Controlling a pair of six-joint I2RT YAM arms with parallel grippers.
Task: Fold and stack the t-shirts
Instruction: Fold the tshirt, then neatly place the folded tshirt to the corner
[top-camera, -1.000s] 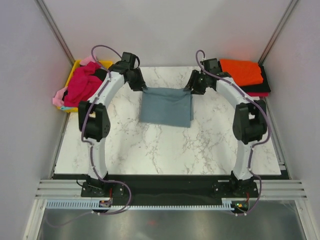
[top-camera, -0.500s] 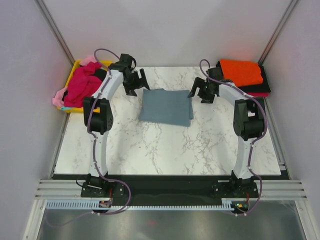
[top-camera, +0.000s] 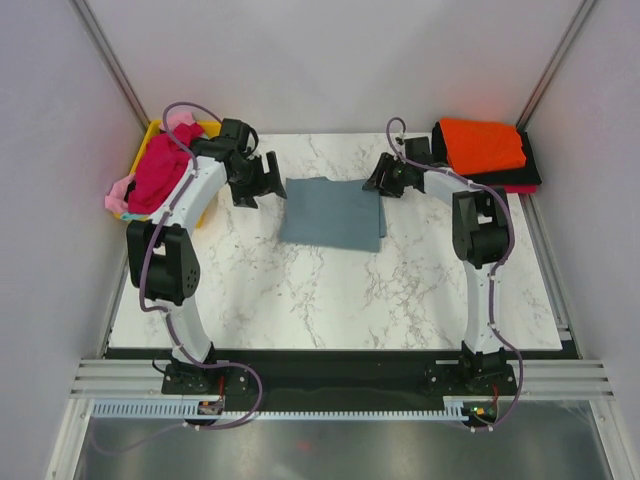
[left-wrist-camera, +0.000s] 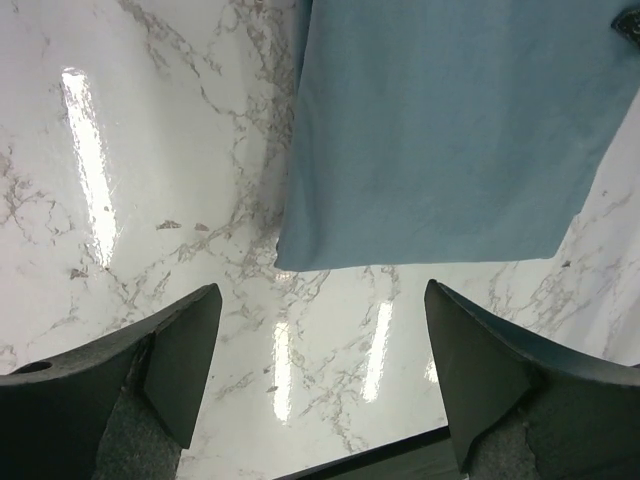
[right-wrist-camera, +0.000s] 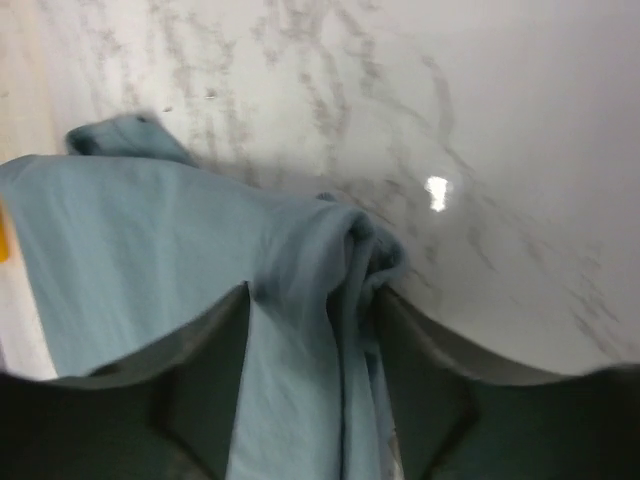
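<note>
The slate blue-grey t-shirt (top-camera: 333, 212) lies folded in a rectangle at the far middle of the table. My left gripper (top-camera: 262, 180) is open and empty just left of its far left corner; in the left wrist view (left-wrist-camera: 320, 300) the shirt (left-wrist-camera: 440, 130) lies ahead of the jaws. My right gripper (top-camera: 380, 178) is at the shirt's far right corner, and the right wrist view (right-wrist-camera: 312, 290) shows bunched blue-grey cloth (right-wrist-camera: 130, 250) pinched between the fingers. A folded orange t-shirt (top-camera: 483, 143) lies on black (top-camera: 531, 160) and red (top-camera: 515, 187) ones at the far right.
A yellow tray (top-camera: 153, 132) at the far left holds a crumpled magenta t-shirt (top-camera: 165, 170) and a pink one (top-camera: 120, 192) hanging over its side. Grey walls close in both sides and the back. The table's black front edge (top-camera: 340, 352) runs before the arm bases.
Both grippers let go of the shirt's far edge and it dropped flat. The left gripper then drew off to the left; the right one came back and closed on the far right corner.
</note>
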